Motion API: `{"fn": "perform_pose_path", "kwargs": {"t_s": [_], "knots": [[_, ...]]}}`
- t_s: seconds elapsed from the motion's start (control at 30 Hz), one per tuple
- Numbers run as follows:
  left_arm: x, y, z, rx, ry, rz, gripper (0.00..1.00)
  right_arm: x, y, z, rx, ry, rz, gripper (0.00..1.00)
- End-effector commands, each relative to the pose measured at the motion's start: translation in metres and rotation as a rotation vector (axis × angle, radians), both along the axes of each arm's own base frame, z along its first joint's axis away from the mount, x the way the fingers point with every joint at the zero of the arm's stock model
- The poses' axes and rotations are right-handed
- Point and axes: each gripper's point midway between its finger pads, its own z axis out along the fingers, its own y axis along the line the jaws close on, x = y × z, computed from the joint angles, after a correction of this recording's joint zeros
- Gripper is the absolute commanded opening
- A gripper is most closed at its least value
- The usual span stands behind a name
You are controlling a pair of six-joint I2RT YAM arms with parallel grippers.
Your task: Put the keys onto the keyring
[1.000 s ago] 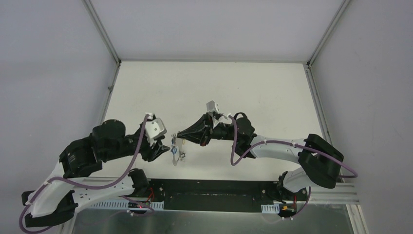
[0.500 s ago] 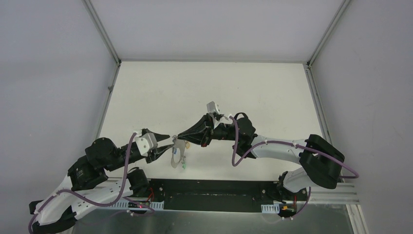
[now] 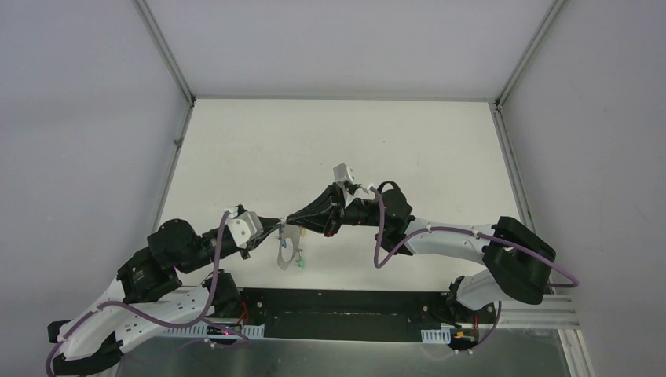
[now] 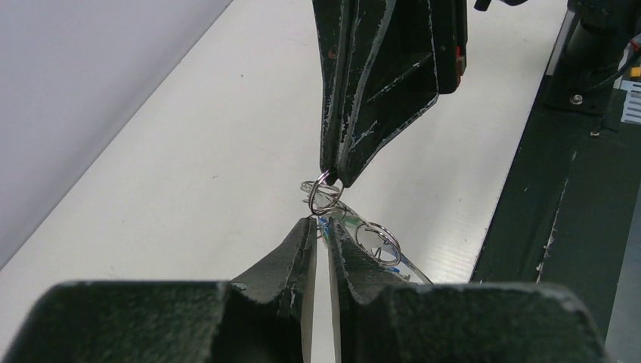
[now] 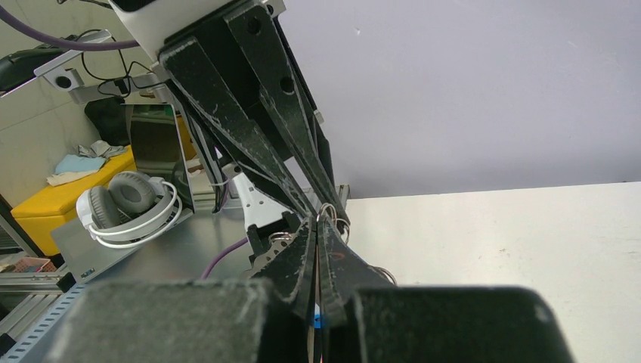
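Just above the table's near edge, the keyring [image 3: 286, 250] hangs as a thin loop, with keys [image 3: 301, 265] dangling at its bottom, one of them green-tagged. My right gripper [image 3: 289, 223] is shut on a small silver ring [image 4: 323, 197] at the top of the bunch. That ring pokes out past its fingertips [image 5: 326, 212]. My left gripper [image 3: 276, 225] meets it tip to tip from the left. The left jaws stand a sliver apart, with the fingertips at the silver ring and a blue key [image 4: 324, 225] hanging beyond them. A second silver ring [image 4: 378, 240] lies just behind.
The black base rail [image 3: 345, 314] runs along the near edge under the bunch. White table [image 3: 338, 149] stretches beyond, fenced by metal frame posts. Off the table, the right wrist view shows headphones [image 5: 125, 200] and a yellow bin [image 5: 45, 204].
My left gripper came in from the left to the top of the bunch and its jaws narrowed at the silver ring. The hanging keys swung slightly. The right arm held still.
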Motion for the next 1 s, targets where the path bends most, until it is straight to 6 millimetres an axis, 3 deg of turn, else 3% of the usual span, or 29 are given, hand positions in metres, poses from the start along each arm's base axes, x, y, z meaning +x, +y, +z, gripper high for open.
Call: {"fn": "perform_pose_path", "kwargs": {"t_s": [0.0, 0.27, 0.57, 0.73, 0.97], "knots": [[0.0, -0.013, 0.0, -0.006, -0.014, -0.037, 0.1, -0.011, -0.014, 0.044, 0.134, -0.071, 0.016, 0.0], [0.001, -0.023, -0.009, -0.006, -0.012, -0.066, 0.07, -0.011, -0.014, 0.045, 0.138, -0.072, 0.014, 0.0], [-0.001, -0.038, -0.002, -0.073, -0.083, -0.123, 0.16, -0.012, -0.015, 0.044, 0.138, -0.074, 0.018, 0.0], [-0.001, -0.037, 0.008, -0.11, -0.139, -0.127, 0.24, -0.012, -0.015, 0.044, 0.138, -0.076, 0.016, 0.0], [-0.007, -0.022, 0.007, -0.119, -0.131, -0.104, 0.25, -0.01, -0.019, 0.045, 0.144, -0.084, -0.009, 0.0]]}}
